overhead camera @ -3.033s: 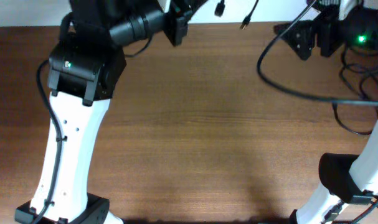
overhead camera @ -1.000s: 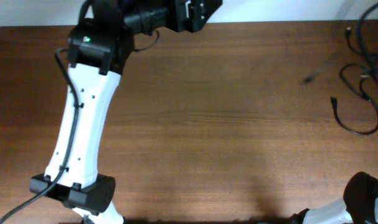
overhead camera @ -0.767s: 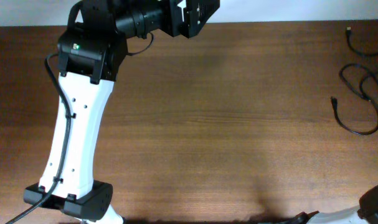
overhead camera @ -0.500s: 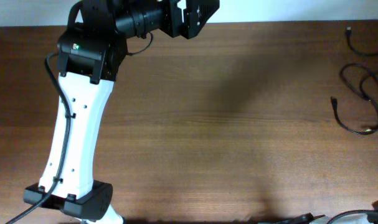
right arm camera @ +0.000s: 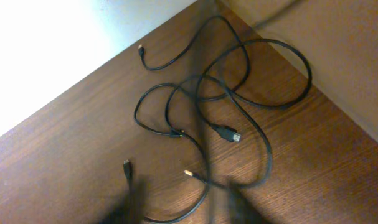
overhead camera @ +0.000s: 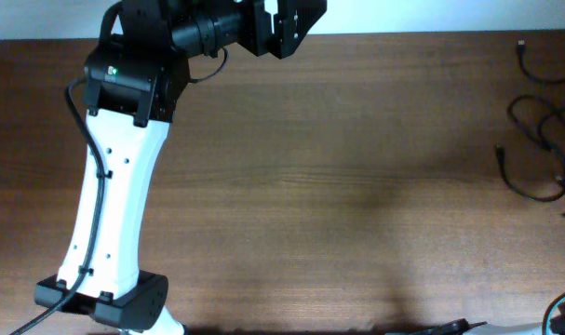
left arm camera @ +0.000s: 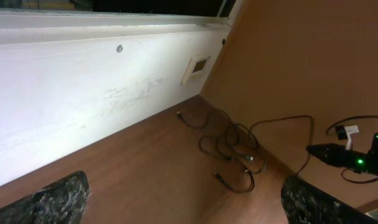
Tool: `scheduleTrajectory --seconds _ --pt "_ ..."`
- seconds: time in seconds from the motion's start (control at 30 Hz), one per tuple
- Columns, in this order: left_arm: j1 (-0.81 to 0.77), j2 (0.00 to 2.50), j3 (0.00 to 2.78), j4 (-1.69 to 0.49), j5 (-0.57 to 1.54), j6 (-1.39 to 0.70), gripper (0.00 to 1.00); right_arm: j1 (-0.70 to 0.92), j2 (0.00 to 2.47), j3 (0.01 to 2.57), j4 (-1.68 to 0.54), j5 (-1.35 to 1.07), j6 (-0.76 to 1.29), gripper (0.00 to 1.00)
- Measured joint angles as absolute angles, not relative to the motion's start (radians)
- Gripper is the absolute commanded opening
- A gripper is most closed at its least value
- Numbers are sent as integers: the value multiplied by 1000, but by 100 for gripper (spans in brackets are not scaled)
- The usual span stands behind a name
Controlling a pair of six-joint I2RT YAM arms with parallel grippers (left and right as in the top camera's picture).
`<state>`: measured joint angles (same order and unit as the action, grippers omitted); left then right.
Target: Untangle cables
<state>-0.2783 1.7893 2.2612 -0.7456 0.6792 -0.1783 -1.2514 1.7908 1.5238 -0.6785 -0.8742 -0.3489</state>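
Cables [right arm camera: 228, 133] lie in one tangle; left tool [left arm camera: 185, 199] gapes empty, right tool [right arm camera: 179, 208] too blurred to tell.

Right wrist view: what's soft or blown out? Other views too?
Right wrist: thin black cables sharp, dark out-of-focus smears along the bottom edge, top-left blown white. Left wrist: speckled fingers blurred at the corners. Overhead: soft shadow on brown wooden table.

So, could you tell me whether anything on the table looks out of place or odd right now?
Yes: the black cables lie bunched at the right edge of the table, their loops crossing over one another in a tangle, with several connector ends sticking out loose. Nothing looks damaged or spilled.
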Motion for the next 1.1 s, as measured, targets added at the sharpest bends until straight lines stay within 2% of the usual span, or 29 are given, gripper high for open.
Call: scheduleTrajectory --seconds 0.07,0.1,0.13,0.2,0.27,0.37,0.43,0.5,0.53,0.6,0.67,0.77,0.8,0.9,1.0,1.1 --pt "-278 1789 2261 -750 679 -178 99 -1247 1790 1521 -657 -892 -307 84" --pt "-278 1789 2261 -752 679 -178 99 -1247 1790 1521 -658 -910 -295 84" --pt "-278 1787 2261 -752 679 -175 99 -1242 1772 1524 -665 -935 -286 89" --pt "-278 1772 2261 -753 671 -150 99 -1184 1622 1604 -719 -978 -273 96" --pt "-278 1724 2263 -754 607 -126 99 -996 1361 1798 -752 -1019 -231 98" --pt "-278 1655 2277 -752 524 -98 99 -738 1169 1978 -698 -1058 -210 99" --pt "-278 1644 2282 -769 503 -70 99 -576 1114 2034 -586 -1068 -210 98" --pt "-278 1644 2281 -786 489 -55 99 -427 1124 2024 -583 -1096 -210 99" --pt "-278 1644 2282 -787 488 -48 99 -340 1121 1971 -582 -1071 -213 99" --pt "-279 1645 2281 -804 480 -44 99 -133 1007 1697 -550 -923 -245 99" --pt "-279 1645 2282 -824 474 -44 99 -2 682 1379 -367 -738 -215 99" --pt "-279 1644 2283 -863 471 -44 99 22 220 1303 -782 -650 -245 99" --pt "-279 1643 2283 -872 471 -44 99 22 168 1250 -898 -624 -271 99" --pt "-279 1637 2283 -902 471 -44 99 22 162 971 -915 -503 -296 99" --pt "-279 1592 2283 -921 470 -44 99 22 162 673 -769 -342 -231 98" --pt "-279 1521 2283 -933 421 -21 99 22 138 584 -709 -458 -414 98"
